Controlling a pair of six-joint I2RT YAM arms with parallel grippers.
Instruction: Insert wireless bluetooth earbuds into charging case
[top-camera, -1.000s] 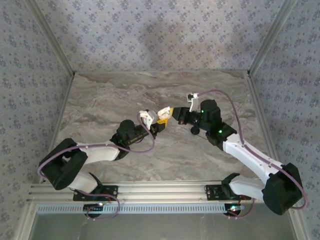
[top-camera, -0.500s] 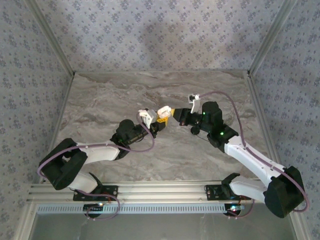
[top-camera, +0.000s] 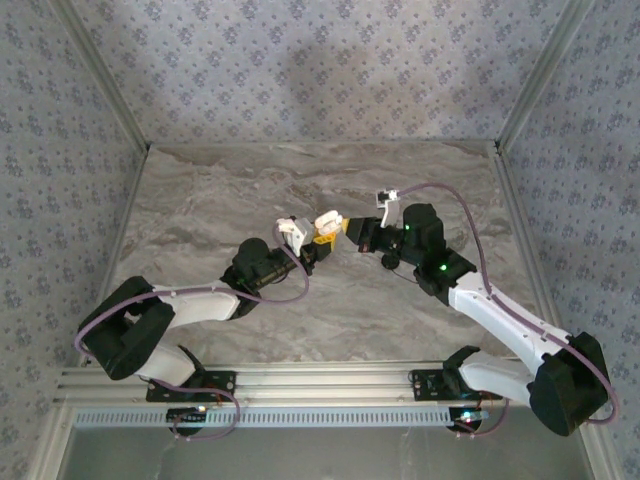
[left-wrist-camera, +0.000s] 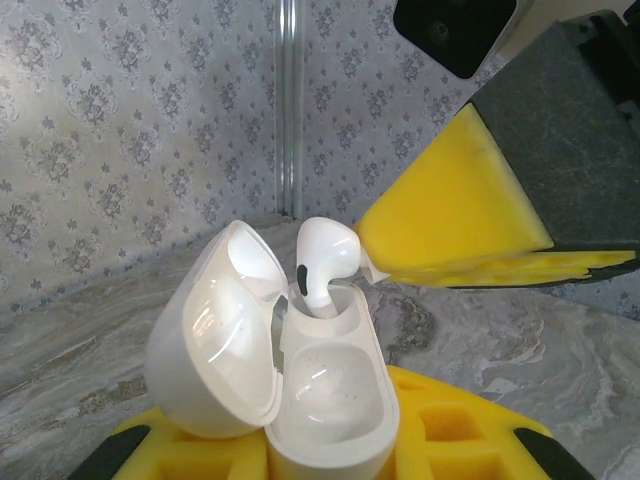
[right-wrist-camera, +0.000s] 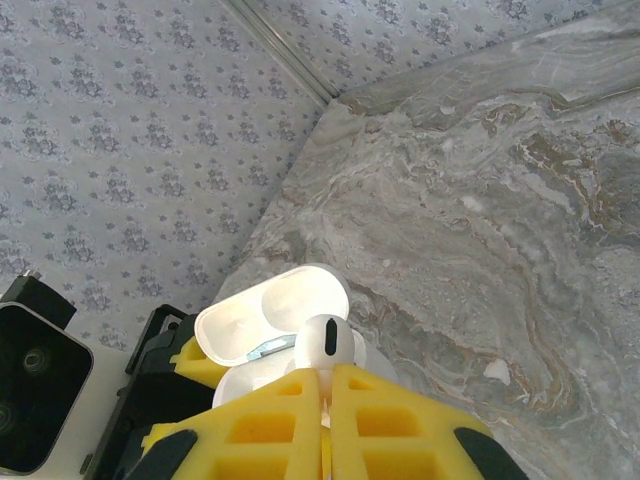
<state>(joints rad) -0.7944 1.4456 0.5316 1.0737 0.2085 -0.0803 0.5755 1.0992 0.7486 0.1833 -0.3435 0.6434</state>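
Note:
The charging case (left-wrist-camera: 330, 400) is a glossy white box with its lid (left-wrist-camera: 215, 340) swung open to the left. My left gripper (left-wrist-camera: 330, 455) is shut on its body between yellow foam pads (left-wrist-camera: 470, 440). One white earbud (left-wrist-camera: 322, 260) stands at the case's far socket with its stem down inside. My right gripper (right-wrist-camera: 322, 400) is shut on this earbud (right-wrist-camera: 327, 345), with the open case (right-wrist-camera: 270, 305) just beyond it. From above, the case (top-camera: 327, 221) hangs over mid-table between the left gripper (top-camera: 316, 240) and the right gripper (top-camera: 346, 228). The case's nearer socket (left-wrist-camera: 325, 395) holds nothing.
The grey marble table (top-camera: 220, 190) stretches around both arms. Patterned walls with aluminium posts (top-camera: 100, 90) bound it at the back and sides. The left wrist's black camera housing (right-wrist-camera: 30, 385) sits close beside the left gripper.
My right gripper has shifted a little right, with the earbud at the case's far socket. The left arm has held the case nearly still.

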